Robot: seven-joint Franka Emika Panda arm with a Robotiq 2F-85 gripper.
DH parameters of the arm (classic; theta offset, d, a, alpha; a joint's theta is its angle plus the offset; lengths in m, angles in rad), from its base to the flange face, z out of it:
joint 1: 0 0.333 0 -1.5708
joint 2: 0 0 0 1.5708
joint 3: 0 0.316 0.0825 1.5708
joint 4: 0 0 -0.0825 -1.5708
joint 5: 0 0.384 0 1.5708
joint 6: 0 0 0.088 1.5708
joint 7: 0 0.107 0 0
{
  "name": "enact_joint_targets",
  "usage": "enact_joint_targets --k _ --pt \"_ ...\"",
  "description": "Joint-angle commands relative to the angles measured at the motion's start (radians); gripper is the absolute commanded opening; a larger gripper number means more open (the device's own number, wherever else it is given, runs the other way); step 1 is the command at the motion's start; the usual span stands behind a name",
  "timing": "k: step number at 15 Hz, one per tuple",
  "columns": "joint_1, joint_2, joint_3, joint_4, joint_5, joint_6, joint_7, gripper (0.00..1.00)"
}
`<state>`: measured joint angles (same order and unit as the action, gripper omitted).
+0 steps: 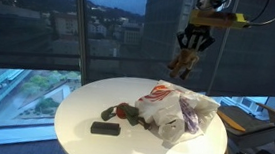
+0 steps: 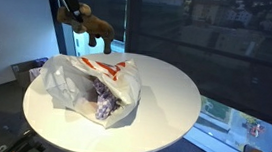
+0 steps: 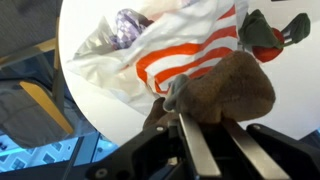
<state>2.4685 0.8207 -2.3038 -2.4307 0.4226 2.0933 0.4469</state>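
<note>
The fingers (image 3: 200,145) are clamped on a brown plush toy (image 1: 182,63), soft and fuzzy, with stubby limbs dangling. It hangs in the air well above the counter (image 1: 83,104), over the far right part as seen in an exterior view. In the wrist view its rounded, nappy body bulges out to the right of the two grey metal bars that pinch it.

Below it lies a crumpled plastic bag (image 2: 80,86), thin, glossy and translucent white with broad red-orange stripes on one side, its mouth sagging open. Inside sits a purple patterned thing (image 2: 101,103), bundled and soft-looking. Just left of the bag in an exterior view rests a dark plush figure (image 1: 126,113) in deep red and green, touching the bag's edge. Near it, towards the front rim, lies a flat black block (image 1: 105,128), rectangular and matte.

The counter is round, smooth and plain white, on a single base. Around it stand tall glass panes (image 1: 41,28) with dark frames, showing a dusk city of buildings and trees beyond. The floor is dark.
</note>
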Motion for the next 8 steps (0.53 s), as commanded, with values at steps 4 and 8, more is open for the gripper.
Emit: enact_joint_targets --k 4,8 --pt "-0.002 0.401 -0.141 -0.113 0.151 -0.463 -0.192 0.04" --pt "-0.007 0.415 -0.153 -0.216 0.256 -0.583 -0.356 0.04"
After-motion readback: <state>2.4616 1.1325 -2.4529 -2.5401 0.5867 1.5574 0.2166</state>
